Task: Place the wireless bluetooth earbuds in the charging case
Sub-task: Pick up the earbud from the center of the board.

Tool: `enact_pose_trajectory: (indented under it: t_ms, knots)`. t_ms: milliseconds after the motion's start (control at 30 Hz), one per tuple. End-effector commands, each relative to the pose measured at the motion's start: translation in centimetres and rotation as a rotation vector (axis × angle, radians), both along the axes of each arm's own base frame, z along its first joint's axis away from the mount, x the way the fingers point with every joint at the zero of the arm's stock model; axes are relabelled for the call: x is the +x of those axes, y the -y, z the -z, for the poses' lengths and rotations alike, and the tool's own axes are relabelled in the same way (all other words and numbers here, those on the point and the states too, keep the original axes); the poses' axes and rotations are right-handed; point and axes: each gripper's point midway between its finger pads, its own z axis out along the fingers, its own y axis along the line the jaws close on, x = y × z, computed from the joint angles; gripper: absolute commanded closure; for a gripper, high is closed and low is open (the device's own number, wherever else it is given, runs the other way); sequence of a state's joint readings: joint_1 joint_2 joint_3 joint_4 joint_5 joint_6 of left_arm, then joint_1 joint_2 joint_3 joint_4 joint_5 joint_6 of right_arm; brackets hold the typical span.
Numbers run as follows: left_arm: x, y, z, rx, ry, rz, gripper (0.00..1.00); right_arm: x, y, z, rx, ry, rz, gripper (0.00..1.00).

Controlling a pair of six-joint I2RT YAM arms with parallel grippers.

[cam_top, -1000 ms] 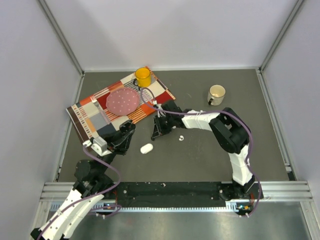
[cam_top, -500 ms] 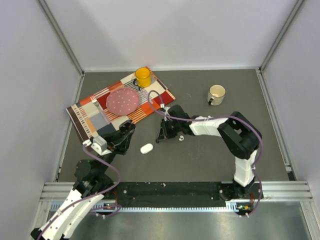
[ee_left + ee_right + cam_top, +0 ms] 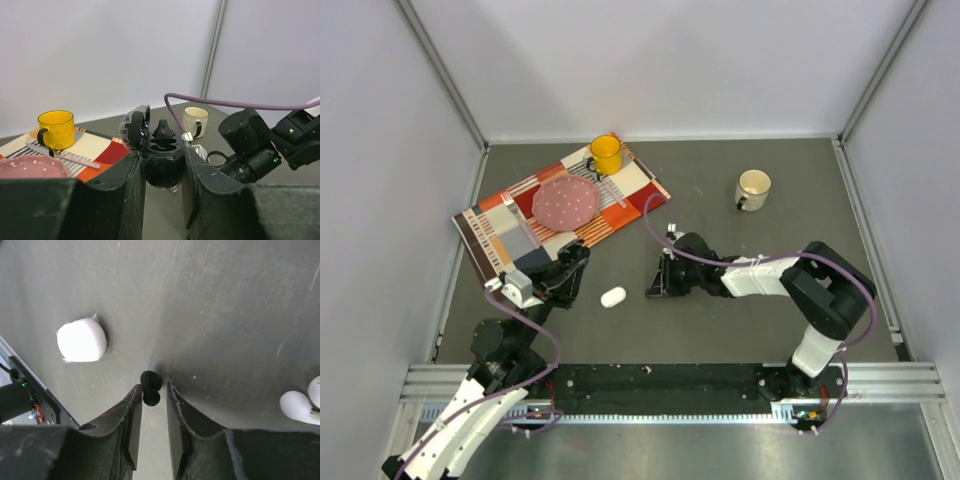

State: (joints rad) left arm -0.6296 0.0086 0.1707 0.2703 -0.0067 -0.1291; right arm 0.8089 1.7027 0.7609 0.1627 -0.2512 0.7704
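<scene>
Your left gripper (image 3: 163, 165) was closed on the black charging case (image 3: 161, 150), one finger pressed to each side of its body. The case was upright with its lid (image 3: 134, 127) swung open toward 10 o'clock. Whether a bud already sat in its wells could not be told.

Your right gripper (image 3: 154, 395) was down at the table (image 3: 720, 335), its jaws only narrowly apart. A black earbud (image 3: 150, 386) lay on the surface right at the fingertips, partly inside the gap and touching the left-hand finger in the wrist view. Whether it was truly pinched cannot be told.

From that bud, the closed white case (image 3: 81, 340) lay at 10 o'clock, apart from it. The white earbuds (image 3: 298, 406) lay at 3 to 4 o'clock, near the edge of the right wrist view and just beside each other.

Seen from above, the white case sat between your two grippers, at 9 o'clock of the right one. The white mug (image 3: 753, 188) stood at 1 o'clock of the right gripper, well apart. The placemat (image 3: 510, 230) carried the pink plate (image 3: 565, 202) and the yellow mug (image 3: 606, 154), at 10 to 11 o'clock.
</scene>
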Motion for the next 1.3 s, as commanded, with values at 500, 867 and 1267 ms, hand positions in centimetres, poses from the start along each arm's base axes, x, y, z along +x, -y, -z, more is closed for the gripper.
enact_pose_trajectory:
  t_ms: [500, 867, 1267]
  knots:
    - [-0.9, -1.0, -2.3, -0.082, 0.064, -0.007, 1.0, 1.1, 0.9, -2.9, -0.079, 0.164, -0.055, 0.61]
    - [-1.0, -1.1, -2.5, -0.079, 0.064, -0.011, 1.0, 3.3, -0.4, -5.2, -0.06, 0.274, -0.122, 0.6]
    - [-0.9, -1.0, -2.2, -0.081, 0.057, -0.01, 1.0, 2.7, 0.5, -1.3, -0.091, 0.179, -0.159, 0.69]
